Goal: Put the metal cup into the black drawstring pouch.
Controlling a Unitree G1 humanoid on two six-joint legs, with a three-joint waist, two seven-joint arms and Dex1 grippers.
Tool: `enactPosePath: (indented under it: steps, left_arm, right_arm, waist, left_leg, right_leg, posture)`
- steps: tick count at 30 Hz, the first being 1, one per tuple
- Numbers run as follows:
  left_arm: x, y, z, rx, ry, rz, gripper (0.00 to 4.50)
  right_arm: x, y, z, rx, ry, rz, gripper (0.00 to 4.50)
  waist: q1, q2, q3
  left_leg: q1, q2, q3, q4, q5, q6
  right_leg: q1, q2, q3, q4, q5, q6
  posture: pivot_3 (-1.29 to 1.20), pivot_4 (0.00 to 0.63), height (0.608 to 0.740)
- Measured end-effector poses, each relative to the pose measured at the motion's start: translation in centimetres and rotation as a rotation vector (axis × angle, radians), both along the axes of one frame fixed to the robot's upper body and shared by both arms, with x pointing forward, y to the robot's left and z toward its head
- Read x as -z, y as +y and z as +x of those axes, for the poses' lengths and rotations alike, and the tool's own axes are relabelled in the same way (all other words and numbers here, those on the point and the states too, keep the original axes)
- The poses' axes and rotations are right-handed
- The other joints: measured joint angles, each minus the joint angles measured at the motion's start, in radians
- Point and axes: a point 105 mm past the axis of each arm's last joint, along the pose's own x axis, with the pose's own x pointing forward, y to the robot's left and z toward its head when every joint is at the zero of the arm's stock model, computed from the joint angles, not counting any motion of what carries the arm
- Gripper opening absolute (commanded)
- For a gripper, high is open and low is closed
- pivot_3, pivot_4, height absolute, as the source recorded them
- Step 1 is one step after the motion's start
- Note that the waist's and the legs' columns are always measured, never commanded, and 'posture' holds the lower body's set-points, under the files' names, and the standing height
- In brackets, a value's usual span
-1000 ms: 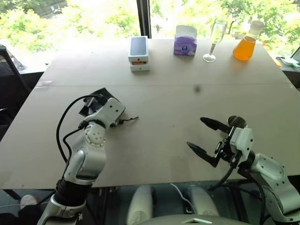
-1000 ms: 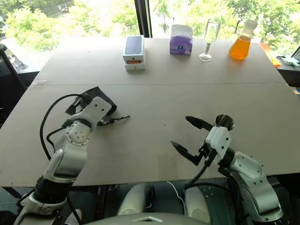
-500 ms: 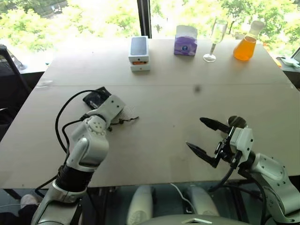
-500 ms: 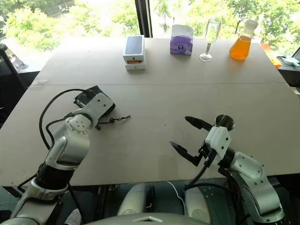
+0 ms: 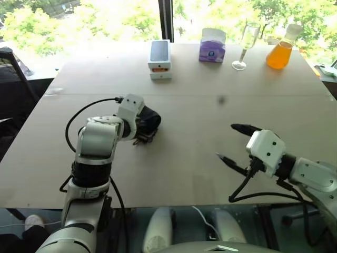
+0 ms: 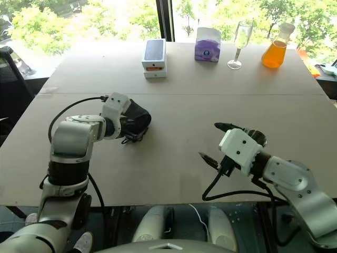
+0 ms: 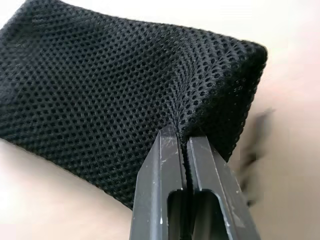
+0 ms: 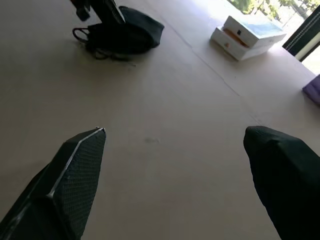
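The black drawstring pouch [image 5: 149, 120] lies bunched up on the table left of centre, its cord trailing beneath it. My left gripper [image 7: 181, 134] is shut on a fold of its mesh fabric [image 7: 120, 85]. Near the table's front right, my right gripper [image 5: 225, 140] hangs open over bare tabletop with nothing between its fingers. The metal cup [image 6: 258, 136] stands just behind that gripper, mostly hidden by it, with only part of its rim showing.
Along the far edge stand a stack of white boxes [image 5: 159, 59], a purple tissue box [image 5: 212, 45], a tall stemmed glass [image 5: 245, 45] and an orange-liquid flask [image 5: 280, 50]. Bare tabletop [image 5: 189, 121] separates the two grippers.
My left gripper has shut on the pouch and swung right, rolling over and bunching the pouch up. My right gripper has turned, still open.
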Motion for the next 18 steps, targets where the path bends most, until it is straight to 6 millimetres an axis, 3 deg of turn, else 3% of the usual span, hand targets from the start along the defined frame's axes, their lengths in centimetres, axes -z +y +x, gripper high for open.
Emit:
enactPosePath:
  steps: [7, 13, 18]
  left_arm:
    - [1.4, -2.2, -0.4, 0.018, 0.062, -0.032, 0.02]
    - [1.4, -2.5, -0.4, 0.020, 0.058, -0.031, 0.02]
    - [1.4, -2.7, -0.7, 0.019, 0.047, -0.031, 0.02]
  right_arm:
    - [-1.3, -4.3, 0.1, 0.196, 0.239, -0.100, 4.50]
    - [0.0, -6.3, 0.0, 0.311, 0.439, -0.136, 4.50]
    - [1.7, -6.8, 0.5, 0.341, 0.549, -0.153, 4.50]
  waist:
    - [-0.002, 0.000, 0.001]
    - [-0.002, 0.000, 0.001]
    - [-0.002, 0.000, 0.001]
  left_leg:
    - [-0.002, 0.000, -0.002, -0.001, 0.000, 0.000]
    - [-0.004, -0.003, -0.003, 0.000, 0.000, 0.000]
    - [-0.009, -0.003, -0.004, 0.000, 0.000, 0.000]
  right_leg:
    - [-0.001, 0.000, -0.001, 0.000, 0.000, 0.000]
    - [-0.002, -0.002, -0.002, -0.001, 0.000, 0.000]
    - [-0.007, -0.002, -0.002, 0.000, 0.000, 0.000]
  posture:
    - [0.00, 0.150, 0.740]
    - [0.00, 0.150, 0.740]
    - [0.00, 0.150, 0.740]
